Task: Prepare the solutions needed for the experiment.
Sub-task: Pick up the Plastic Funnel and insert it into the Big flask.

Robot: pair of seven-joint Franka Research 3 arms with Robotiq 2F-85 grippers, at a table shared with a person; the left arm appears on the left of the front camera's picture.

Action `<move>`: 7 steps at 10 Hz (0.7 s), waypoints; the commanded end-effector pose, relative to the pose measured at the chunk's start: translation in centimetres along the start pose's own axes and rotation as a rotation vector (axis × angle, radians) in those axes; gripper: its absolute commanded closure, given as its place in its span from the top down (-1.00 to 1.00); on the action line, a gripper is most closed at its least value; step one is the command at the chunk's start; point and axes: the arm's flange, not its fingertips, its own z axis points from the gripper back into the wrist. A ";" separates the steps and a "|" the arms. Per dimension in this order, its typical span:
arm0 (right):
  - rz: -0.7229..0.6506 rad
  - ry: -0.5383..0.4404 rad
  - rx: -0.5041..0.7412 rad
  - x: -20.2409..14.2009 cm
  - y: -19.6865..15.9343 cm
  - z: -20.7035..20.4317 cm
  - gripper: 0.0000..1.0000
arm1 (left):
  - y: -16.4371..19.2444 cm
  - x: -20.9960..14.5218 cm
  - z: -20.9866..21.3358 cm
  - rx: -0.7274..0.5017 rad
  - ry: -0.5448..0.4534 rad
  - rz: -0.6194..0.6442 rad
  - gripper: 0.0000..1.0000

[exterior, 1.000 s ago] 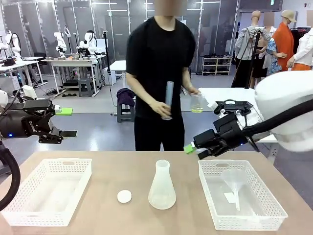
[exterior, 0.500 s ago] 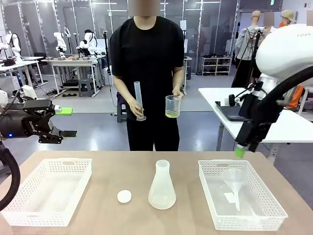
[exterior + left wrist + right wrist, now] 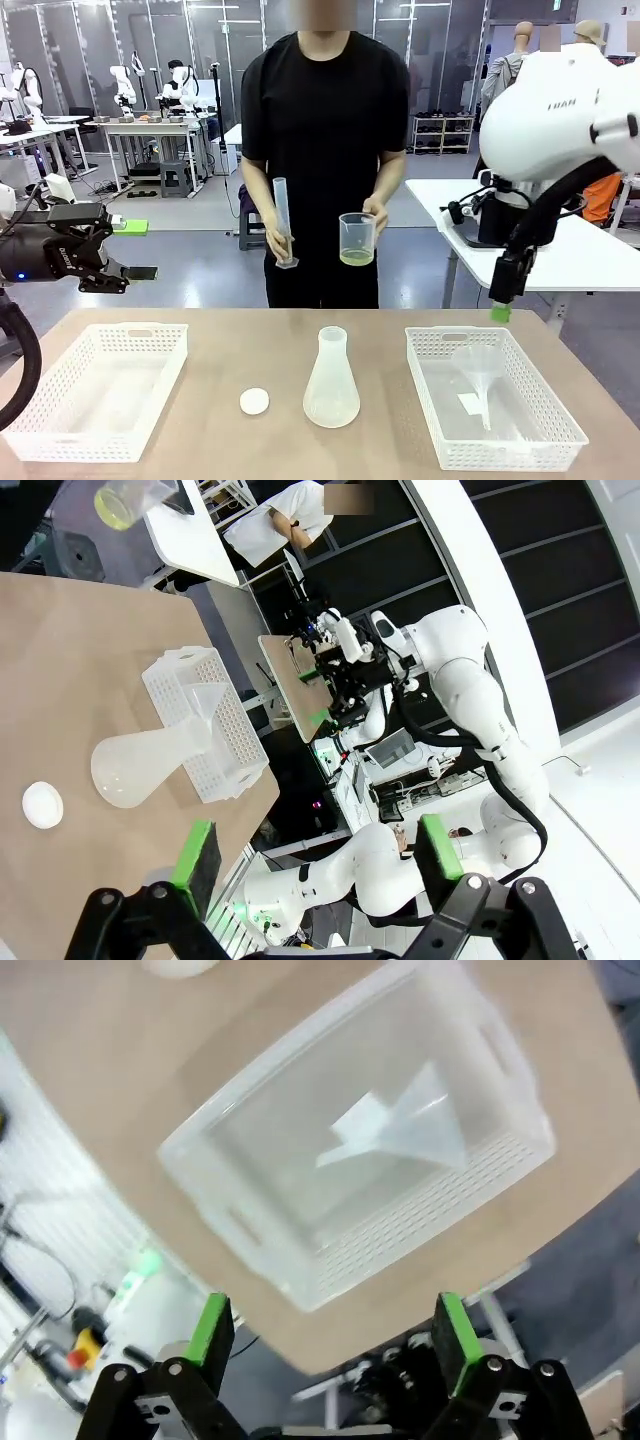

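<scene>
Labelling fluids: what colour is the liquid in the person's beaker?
The liquid is pale yellow-green, a shallow layer in the beaker; front view shows it best.

We saw our left gripper (image 3: 317,850) with its jaws wide apart and nothing between the green pads (image 3: 197,855). Beyond them lay the brown table (image 3: 60,660), turned sideways by the wrist's roll. On it a frosted flask (image 3: 135,768) stood between a small white cap (image 3: 43,805) and a white basket (image 3: 235,745), clear of the cap. A funnel (image 3: 190,705) lay in the basket. At the top left corner we saw a beaker (image 3: 135,492) with yellow-green solution (image 3: 118,505).
</scene>
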 end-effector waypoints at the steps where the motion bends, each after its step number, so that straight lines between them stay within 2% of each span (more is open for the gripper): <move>1: -0.017 -0.092 -0.141 -0.3 0.2 -2.8 1.00 | -0.1 0.0 -0.3 -0.005 0.000 0.000 1.00; 3: 0.035 -0.141 -0.143 0.1 0.2 -4.7 1.00 | -0.1 0.0 -0.3 -0.005 0.000 0.000 1.00; 4: 0.068 -0.134 -0.136 0.0 0.1 -5.2 1.00 | -0.1 0.0 -0.3 -0.005 0.000 0.000 1.00; 7: 0.040 -0.129 -0.131 0.5 0.2 -5.4 1.00 | -0.1 0.0 -0.3 -0.005 0.000 0.000 1.00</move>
